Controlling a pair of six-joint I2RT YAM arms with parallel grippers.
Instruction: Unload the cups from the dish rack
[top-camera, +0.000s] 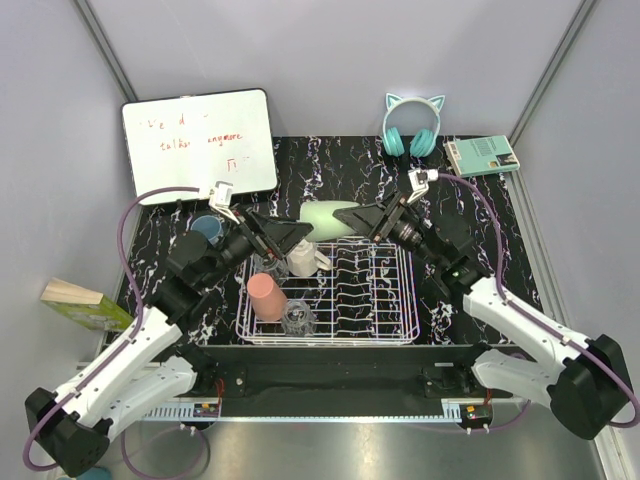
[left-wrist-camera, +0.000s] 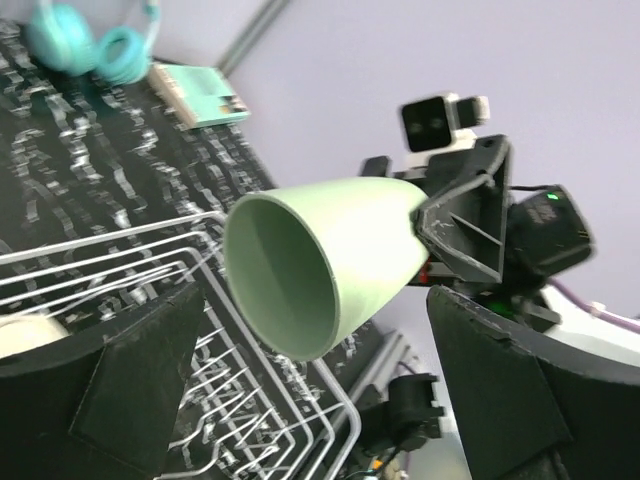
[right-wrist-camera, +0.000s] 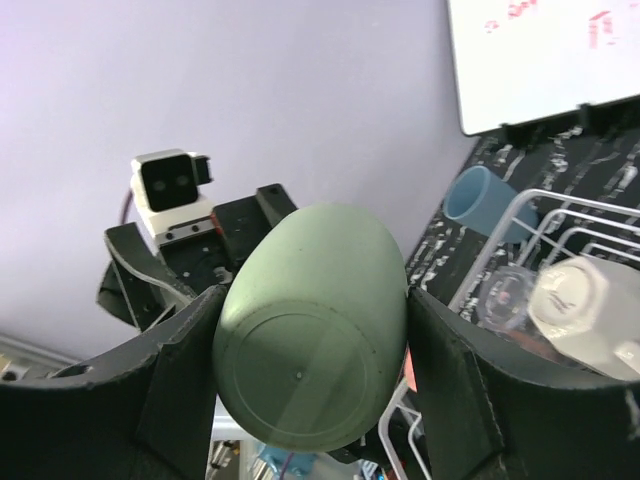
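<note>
My right gripper (top-camera: 352, 221) is shut on a pale green cup (top-camera: 325, 220) and holds it on its side above the far edge of the white dish rack (top-camera: 390, 335). In the right wrist view the cup's base (right-wrist-camera: 305, 375) sits between the fingers. My left gripper (top-camera: 296, 236) is open at the cup's mouth; in the left wrist view the mouth (left-wrist-camera: 285, 270) faces it, with the fingers spread on both sides. A pink cup (top-camera: 266, 296), a clear glass (top-camera: 298, 318) and a cream mug (top-camera: 303, 258) sit in the rack's left part. A blue cup (top-camera: 208, 228) stands on the table left of the rack.
A whiteboard (top-camera: 200, 145) leans at the back left. Teal cat-ear headphones (top-camera: 412, 125) and a teal book (top-camera: 482, 155) lie at the back right. A thick book (top-camera: 85, 305) sits off the table's left edge. The rack's right part holds only tines.
</note>
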